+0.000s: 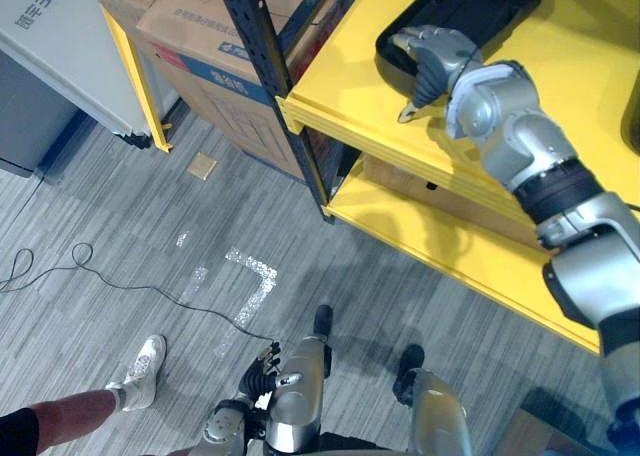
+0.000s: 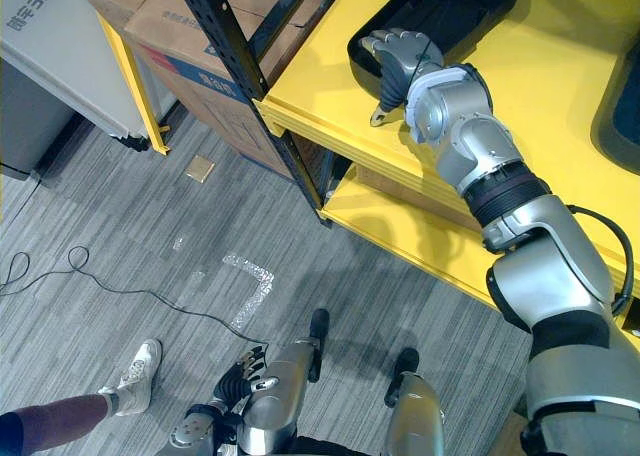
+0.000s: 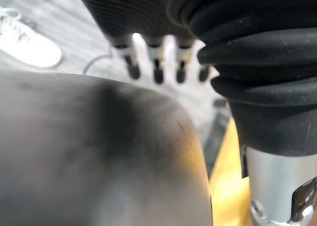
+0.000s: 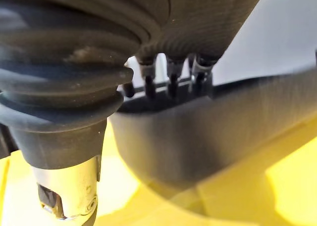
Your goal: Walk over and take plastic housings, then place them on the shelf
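Note:
A black plastic housing (image 1: 490, 1) lies on the upper yellow shelf (image 1: 560, 86), near its front edge. My right hand (image 1: 435, 56) rests on the housing's near end, fingers fairly straight over its rim and thumb pointing down toward the shelf board. In the right wrist view the fingertips (image 4: 171, 87) sit just over the edge of the housing (image 4: 198, 141), not curled round it. My left hand (image 1: 262, 368) hangs low beside me above the floor, fingers (image 3: 156, 62) relaxed and holding nothing.
A black upright post (image 1: 270, 56) stands at the shelf's left corner, with a lower yellow shelf (image 1: 450, 256) beneath. Another dark object (image 2: 620, 116) sits at the shelf's right edge. Cardboard boxes (image 1: 200, 36) and a white cabinet (image 1: 60, 46) stand left. A person's white shoe (image 1: 140, 371) is nearby.

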